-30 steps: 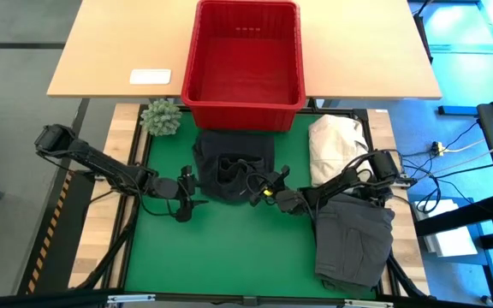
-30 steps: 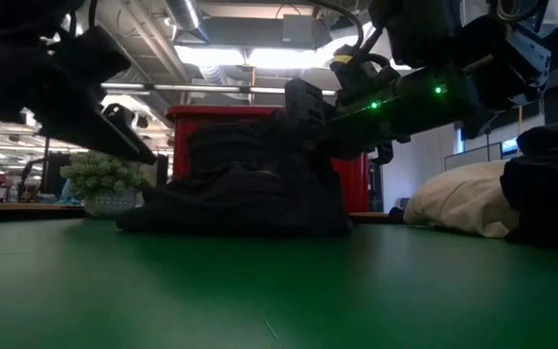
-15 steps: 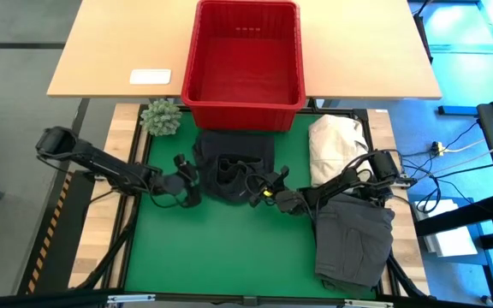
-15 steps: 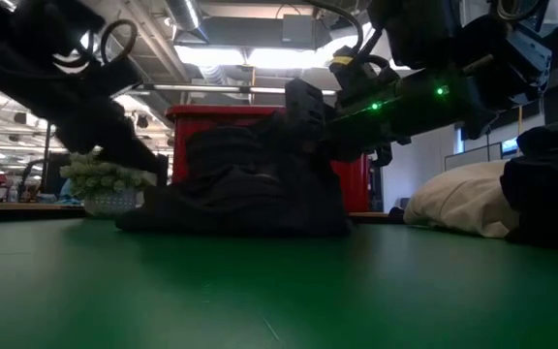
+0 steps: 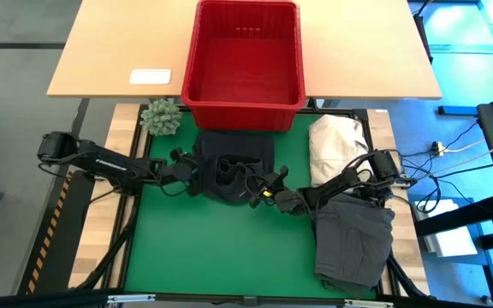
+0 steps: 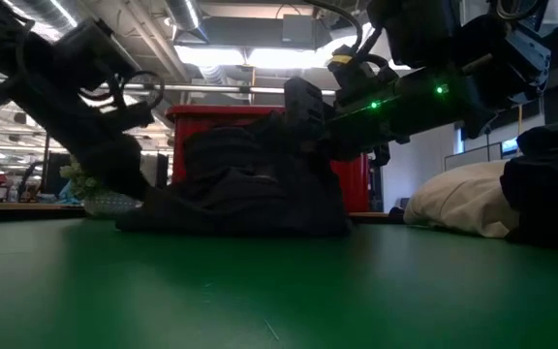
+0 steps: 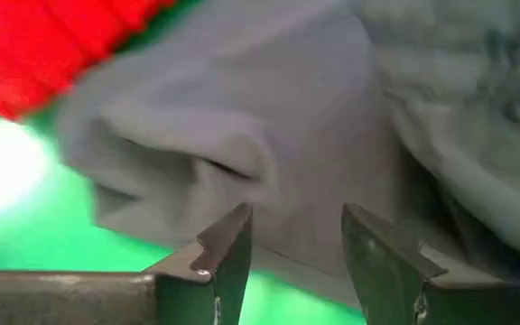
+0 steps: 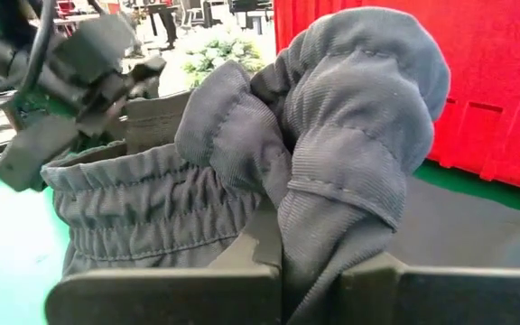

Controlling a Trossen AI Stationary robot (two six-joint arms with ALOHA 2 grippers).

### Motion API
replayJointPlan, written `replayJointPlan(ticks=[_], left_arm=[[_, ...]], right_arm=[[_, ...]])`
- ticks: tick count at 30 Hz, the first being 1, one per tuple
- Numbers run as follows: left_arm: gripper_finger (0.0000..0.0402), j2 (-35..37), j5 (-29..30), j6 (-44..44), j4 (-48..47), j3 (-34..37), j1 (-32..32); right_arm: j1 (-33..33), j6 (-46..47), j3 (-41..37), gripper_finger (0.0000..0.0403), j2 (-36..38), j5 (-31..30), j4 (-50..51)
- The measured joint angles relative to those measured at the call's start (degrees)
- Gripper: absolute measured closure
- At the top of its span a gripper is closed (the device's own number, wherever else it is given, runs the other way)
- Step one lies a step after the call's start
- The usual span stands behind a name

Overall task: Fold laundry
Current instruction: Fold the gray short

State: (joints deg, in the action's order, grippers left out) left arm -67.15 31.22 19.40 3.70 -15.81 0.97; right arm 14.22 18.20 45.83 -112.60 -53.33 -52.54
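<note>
The dark grey garment [image 8: 332, 144] is soft matt cloth, finely ribbed, with a gathered elastic waistband [image 8: 143, 217] and stitched seams. The red basket [image 5: 243, 58] is smooth plastic with a slight sheen. The bench [image 5: 109, 51] behind it looks like pale matt wood; the green mat [image 5: 212, 248] is smooth and faintly reflective. The left hand's [image 7: 296, 248] fingers [image 7: 228, 257] are dark, matt, hard plastic or metal.

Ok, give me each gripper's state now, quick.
Left gripper: open, at the edge of the dark garment, nothing held.
Right gripper: shut on the dark garment.
</note>
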Motion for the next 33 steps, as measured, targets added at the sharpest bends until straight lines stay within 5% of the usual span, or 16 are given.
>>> replayJointPlan(ticks=[12, 33], left_arm=[[0.0240, -11.59, -8.61, 3.47, 6.93, -0.26, -6.51], [0.0240, -10.33, -30.38, 18.25, 14.25, 0.11, -34.02]], right_arm=[[0.12, 0.04, 0.00, 0.0392, 0.00, 2.33, -0.41], [13.59, 7.08, 0.02, 0.0392, 0.00, 2.76, 1.66]])
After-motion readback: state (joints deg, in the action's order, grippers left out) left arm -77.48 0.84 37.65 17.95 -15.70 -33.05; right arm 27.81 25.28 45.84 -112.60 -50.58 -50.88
